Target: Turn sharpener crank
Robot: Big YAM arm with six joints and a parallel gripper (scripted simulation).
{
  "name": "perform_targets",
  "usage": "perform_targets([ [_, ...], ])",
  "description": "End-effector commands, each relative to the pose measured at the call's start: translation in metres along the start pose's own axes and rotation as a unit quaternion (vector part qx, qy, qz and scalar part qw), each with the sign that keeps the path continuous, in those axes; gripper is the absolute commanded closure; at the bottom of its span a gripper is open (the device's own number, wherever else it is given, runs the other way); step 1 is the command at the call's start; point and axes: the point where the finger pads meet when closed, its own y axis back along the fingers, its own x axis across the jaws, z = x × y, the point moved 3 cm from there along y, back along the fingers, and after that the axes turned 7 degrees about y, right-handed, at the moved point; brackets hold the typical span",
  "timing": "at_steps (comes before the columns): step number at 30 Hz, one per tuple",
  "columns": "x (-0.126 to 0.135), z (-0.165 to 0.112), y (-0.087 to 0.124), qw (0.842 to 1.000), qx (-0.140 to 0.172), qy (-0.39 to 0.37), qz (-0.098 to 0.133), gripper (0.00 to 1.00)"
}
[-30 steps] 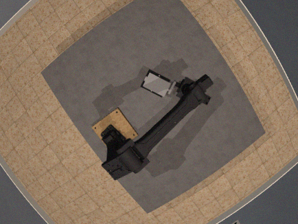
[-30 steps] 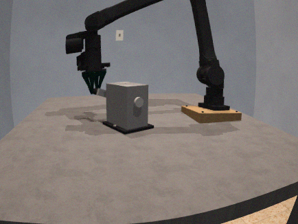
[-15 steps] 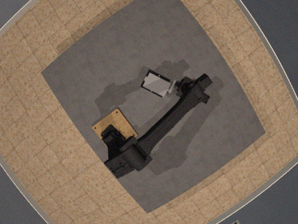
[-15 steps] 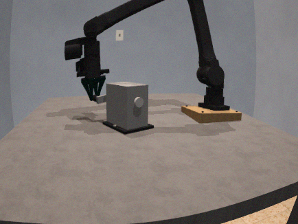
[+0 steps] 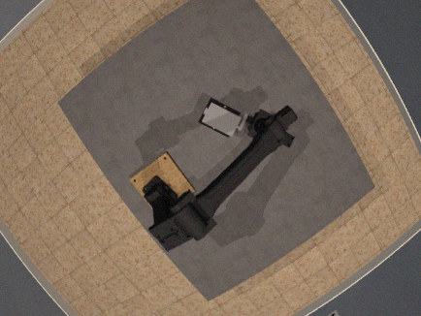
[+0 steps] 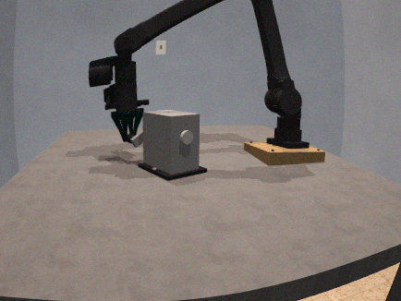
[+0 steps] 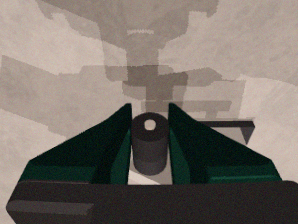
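Note:
The sharpener (image 6: 171, 142) is a grey box on a black base, standing mid-table; from above it shows as a light rectangle (image 5: 220, 117). Its crank arm (image 6: 137, 139) sticks out on the box's left side, and the crank's dark cylindrical handle (image 7: 149, 144) sits between my fingers. My gripper (image 6: 127, 130) points down beside that left side, shut on the crank handle (image 7: 149, 144), low beside the box. In the top view the gripper (image 5: 248, 121) is right next to the box's edge. The round knob (image 6: 187, 137) is on the box's front face.
The arm's base stands on a wooden mount (image 6: 284, 152) at the back right, also seen from above (image 5: 162, 175). The arm spans over the table between mount and sharpener. A tiled floor surrounds the grey table.

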Motion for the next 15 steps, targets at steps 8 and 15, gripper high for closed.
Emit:
perform_targets([
  [8, -0.007, 0.008, -0.012, 1.0, -0.003, 0.002, 0.003, 0.85],
  [15, -0.014, 0.008, -0.009, 1.0, -0.01, 0.002, 0.012, 0.85],
])
